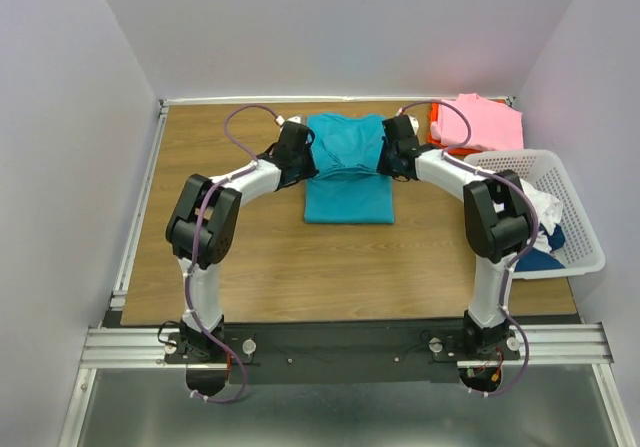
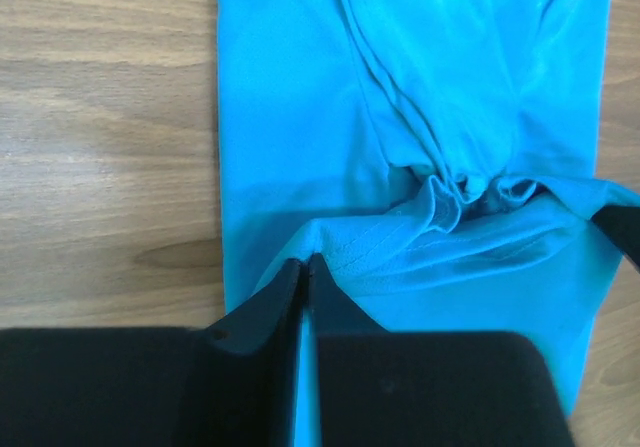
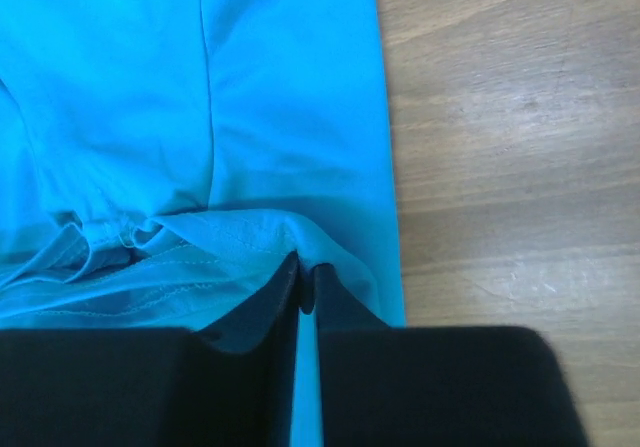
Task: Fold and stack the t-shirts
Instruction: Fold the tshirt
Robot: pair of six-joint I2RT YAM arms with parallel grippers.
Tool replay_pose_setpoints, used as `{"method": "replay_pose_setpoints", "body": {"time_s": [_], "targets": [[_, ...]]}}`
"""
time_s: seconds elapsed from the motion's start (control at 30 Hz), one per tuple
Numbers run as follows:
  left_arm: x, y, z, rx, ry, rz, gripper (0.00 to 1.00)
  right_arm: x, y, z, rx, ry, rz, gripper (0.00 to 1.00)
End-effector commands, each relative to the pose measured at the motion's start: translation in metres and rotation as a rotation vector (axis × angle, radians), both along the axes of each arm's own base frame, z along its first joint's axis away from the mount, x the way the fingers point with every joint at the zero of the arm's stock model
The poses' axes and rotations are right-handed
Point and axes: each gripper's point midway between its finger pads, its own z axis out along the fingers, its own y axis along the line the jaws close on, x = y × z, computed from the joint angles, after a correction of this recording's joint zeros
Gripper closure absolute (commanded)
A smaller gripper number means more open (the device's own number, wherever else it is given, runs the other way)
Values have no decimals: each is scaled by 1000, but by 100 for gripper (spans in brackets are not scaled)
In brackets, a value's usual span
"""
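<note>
Teal t-shirt (image 1: 348, 182) lies partly folded at the middle of the far half of the wooden table (image 1: 250, 257), its upper part doubled over and bunched across the lower panel. Both arms reach in from either side. The left gripper (image 1: 308, 155) meets the shirt's left edge and the right gripper (image 1: 390, 155) its right edge. Seen from the left wrist, the left gripper (image 2: 305, 263) has its jaws drawn almost together on a hemmed fold of the teal cloth, and a thin sliver of fabric shows in the slit between them. The right gripper (image 3: 300, 269) appears to pinch the matching fold in the same way, though the slit is too narrow to be sure how firmly. At the table's far right corner a pink t-shirt (image 1: 487, 119) rests on an orange-red t-shirt (image 1: 438, 127). Beside them, a white lattice basket (image 1: 585, 239) holds a white t-shirt (image 1: 541, 205) and a dark blue t-shirt (image 1: 538, 260).
</note>
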Motion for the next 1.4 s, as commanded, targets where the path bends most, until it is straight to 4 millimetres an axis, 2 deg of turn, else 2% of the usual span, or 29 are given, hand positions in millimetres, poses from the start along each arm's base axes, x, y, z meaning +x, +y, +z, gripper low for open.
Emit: {"method": "replay_pose_setpoints", "body": {"time_s": [0.0,0.03,0.07,0.1,0.13,0.17,0.3,0.43,0.5,0.53,0.57,0.6,0.7,0.73,0.77,0.8,0.83,0.87,0.9,0.93,0.97,1.0,1.23,1.27,1.33,1.37], "targets": [[9,2,2,8,-1,-10,57,14,5,4,25,-16,27,78],[10,2,3,11,-4,-9,45,14,5,5,23,-17,31,71],[13,2,10,9,-16,-6,35,16,6,10,25,-29,39,54],[14,3,15,10,-27,-5,16,16,6,15,19,-40,53,22],[15,3,26,5,-48,-4,9,17,6,19,20,-49,55,1],[15,3,33,1,-58,-6,5,17,7,31,26,-68,61,0],[5,6,57,-25,-96,5,4,1,8,55,64,-97,94,0],[-17,13,67,-39,-103,19,4,-26,11,65,106,-94,148,0],[-35,16,67,-52,-96,18,4,-45,30,68,168,-80,261,0],[-43,18,79,-69,-118,17,3,-55,38,68,201,-88,315,0],[-50,20,78,-77,-115,20,3,-63,49,69,233,-87,372,0],[-63,27,63,-70,-91,23,3,-79,69,69,298,-64,475,0],[-92,41,55,-87,-81,48,3,-93,99,63,357,-43,600,0],[-100,45,53,-88,-79,56,3,-93,105,61,353,-46,620,0],[-115,53,50,-93,-73,69,3,-91,110,47,344,-21,628,0],[-121,59,48,-92,-72,87,2,-89,122,53,354,-37,668,0],[-134,65,48,-105,-77,97,2,-83,134,48,364,-31,697,0],[-135,65,59,-125,-105,99,2,-83,135,48,364,-32,697,0],[-145,72,49,-113,-92,110,2,-75,146,44,371,-29,717,0],[-150,76,50,-114,-100,117,2,-70,151,40,374,-24,723,0],[-154,80,60,-128,-133,123,2,-65,155,38,378,-24,728,0],[-162,87,52,-111,-115,142,2,-54,162,29,373,-22,720,0],[-181,100,47,-107,-117,168,2,-10,182,-1,370,-23,685,0],[-181,101,47,-104,-120,170,2,2,190,14,381,-64,693,0],[-183,103,43,-94,-108,171,2,20,195,20,373,-103,666,0],[-183,102,43,-97,-108,169,2,22,193,13,364,-95,649,0]]}}
